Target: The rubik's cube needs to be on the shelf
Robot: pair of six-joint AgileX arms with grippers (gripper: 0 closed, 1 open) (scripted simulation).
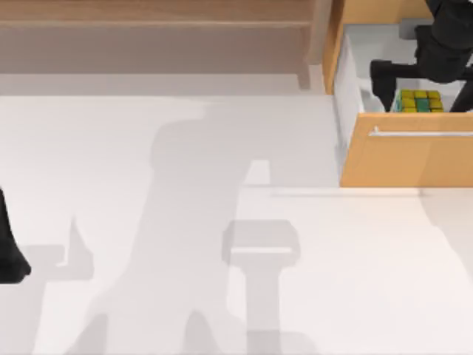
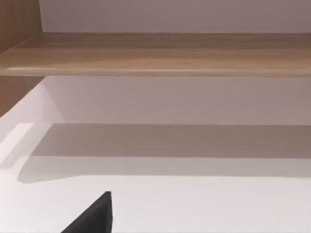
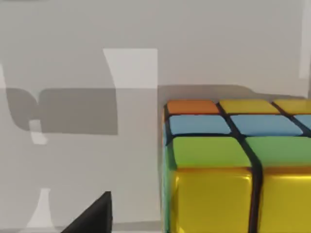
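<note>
The rubik's cube (image 1: 420, 100), yellow and green on top, lies inside the open drawer (image 1: 355, 59) at the table's far right. My right gripper (image 1: 423, 90) hangs over it, open, one dark finger on each side of the cube. In the right wrist view the cube (image 3: 233, 165) sits close, with a gap between it and one fingertip (image 3: 92, 218). The shelf (image 1: 148, 29) is a long light-brown ledge along the far edge, with a shadowed recess beneath; the left wrist view looks at the shelf (image 2: 155, 53). My left gripper (image 1: 11, 259) is parked at the left edge, open.
The drawer's orange-wood front (image 1: 414, 159) with its silver bar handle (image 1: 421, 134) juts out toward the table's middle. An upright wooden post (image 1: 319, 44) stands between the shelf and the cabinet. White tabletop (image 1: 222, 185) spreads in front of the shelf.
</note>
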